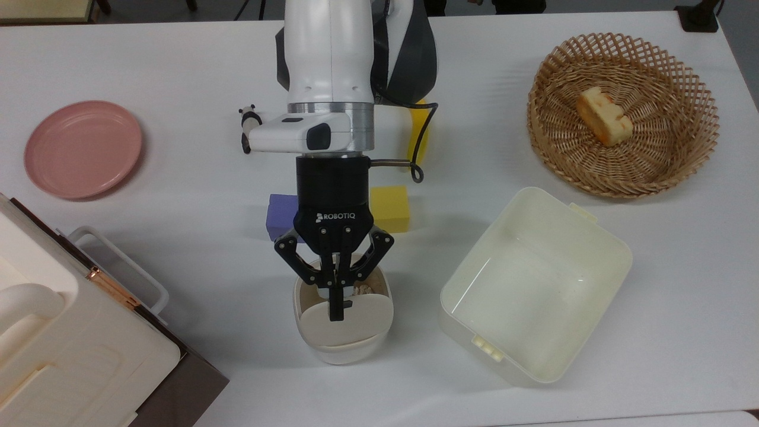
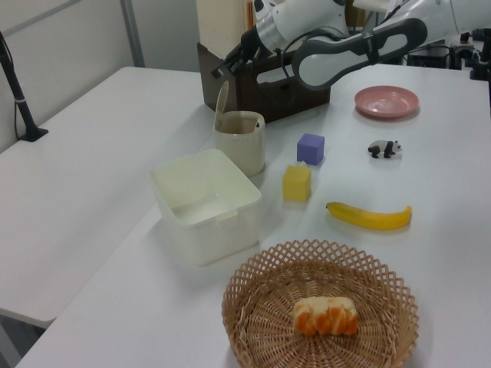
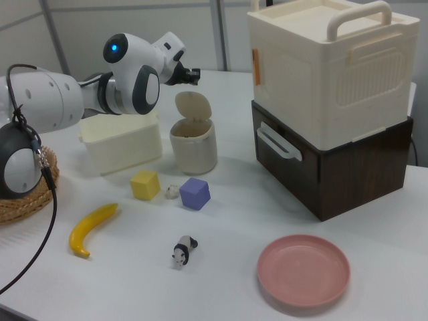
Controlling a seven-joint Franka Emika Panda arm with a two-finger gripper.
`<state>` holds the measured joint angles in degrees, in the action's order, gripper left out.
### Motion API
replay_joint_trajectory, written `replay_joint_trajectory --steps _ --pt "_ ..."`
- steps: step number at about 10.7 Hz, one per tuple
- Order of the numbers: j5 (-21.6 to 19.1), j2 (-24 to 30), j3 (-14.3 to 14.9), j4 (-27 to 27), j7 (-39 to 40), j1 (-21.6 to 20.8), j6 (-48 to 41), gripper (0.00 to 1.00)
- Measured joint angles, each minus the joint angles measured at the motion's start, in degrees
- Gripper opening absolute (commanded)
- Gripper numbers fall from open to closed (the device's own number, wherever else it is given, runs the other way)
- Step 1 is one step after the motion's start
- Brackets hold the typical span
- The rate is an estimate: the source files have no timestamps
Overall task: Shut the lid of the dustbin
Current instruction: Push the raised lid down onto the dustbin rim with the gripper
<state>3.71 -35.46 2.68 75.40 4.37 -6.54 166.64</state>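
While the lid stands upright and open on the bin, my claw hangs above the bin's mouth, fingers pressed together and holding nothing. In the top view the closed fingertips overlap the lid's inner face, next to its small black latch mark; I can't tell if they touch it. In the right view the claw sits higher than the lid's top edge, apart from it.

The bin sits on the white table, mid-table in the top view, with crumpled paper inside. On the top view's right, near the bin, is a cream tub. Just behind the bin in the top view are a purple cube and a yellow cube, side by side. A banana and a panda toy lie farther back. A wicker basket holds a piece of cake. A pink plate is at the top view's left, and a big white box sits on a dark brown base.
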Motion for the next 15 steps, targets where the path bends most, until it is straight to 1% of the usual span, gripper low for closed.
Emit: replay_joint_trajectory --steps 3,8,12,15 --pt "0.0 0.37 0.0 -1.51 1.04 0.82 -8.48 0.0" --pt "0.0 1.32 -0.41 -1.79 1.17 1.11 -17.78 0.0" --pt "0.0 2.22 -2.18 -1.81 1.17 1.11 -26.13 0.0" --pt "0.0 2.14 -2.66 -1.53 1.74 1.11 -28.72 0.0"
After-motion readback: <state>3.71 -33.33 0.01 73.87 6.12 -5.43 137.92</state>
